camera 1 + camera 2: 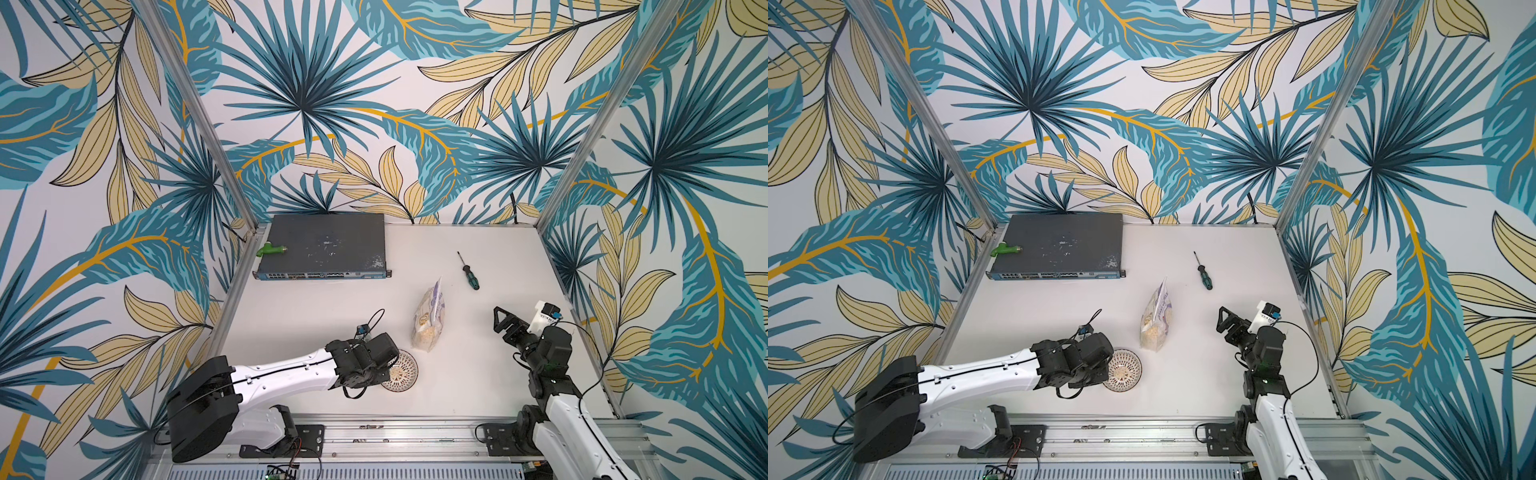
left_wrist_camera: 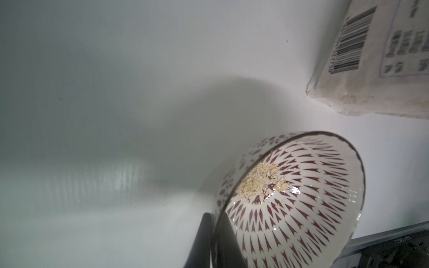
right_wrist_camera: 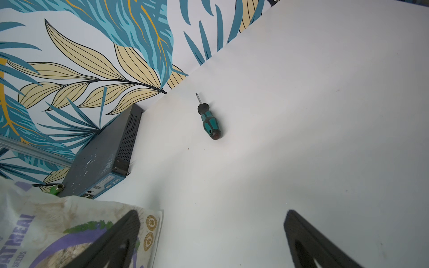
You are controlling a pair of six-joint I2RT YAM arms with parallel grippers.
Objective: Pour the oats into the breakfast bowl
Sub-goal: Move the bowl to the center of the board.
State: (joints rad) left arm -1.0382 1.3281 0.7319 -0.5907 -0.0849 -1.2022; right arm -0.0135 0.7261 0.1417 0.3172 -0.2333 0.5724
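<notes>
Near the front edge of my white worktop (image 1: 316,316), the left gripper (image 2: 214,217) is pinched narrow on the rim of the small round breakfast bowl (image 1: 402,371), white inside with dark radiating marks. One finger sits inside the wall and one outside, and a thin scatter of pale flakes (image 2: 260,183) lies in the bowl's bottom. Just beyond the bowl, toward the worktop's middle and slightly right, is the clear plastic bag of oats (image 1: 428,320) with its white-and-purple label. It seems to stand upright on its base, long axis rising, flakes settled low. Further right, the right gripper (image 1: 498,320) hangs wide and empty, its jaws turned toward the bag, which sits to its left and apart from it. I judge the left arm the nearer but busy with the bowl, so the lift and tilt falls to the right, reaching leftward across the gap.
</notes>
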